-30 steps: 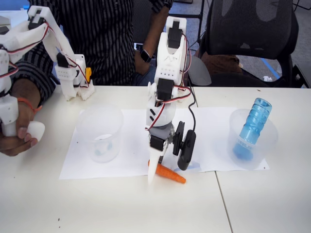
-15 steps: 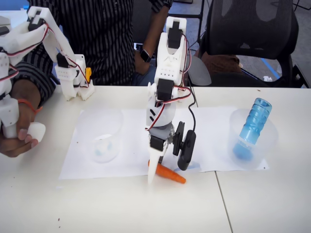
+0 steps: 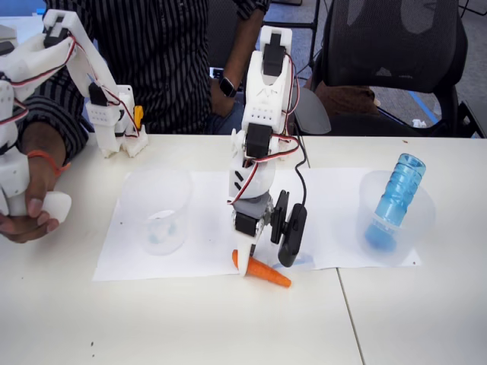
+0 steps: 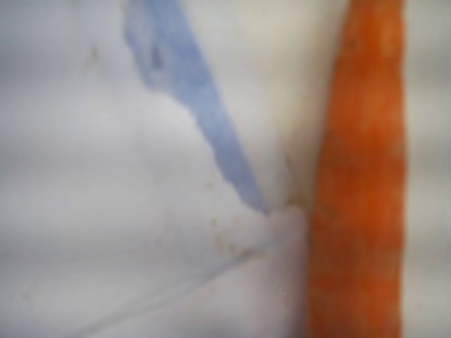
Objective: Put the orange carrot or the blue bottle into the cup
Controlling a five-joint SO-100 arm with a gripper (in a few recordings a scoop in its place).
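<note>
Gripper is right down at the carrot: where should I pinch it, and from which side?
Grip the orange carrot across its thicker left end, coming straight down from above. It lies flat on the table, tapering toward the right in the fixed view, so the fat end probably holds better. The gripper is already at that end.

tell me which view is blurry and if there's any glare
Wrist view: badly out of focus, the carrot a soft orange band, too close to the lens. Fixed view: sharp and evenly lit, with soft shadows and no strong glare; carrot, bottle and left cup read clearly.
</note>
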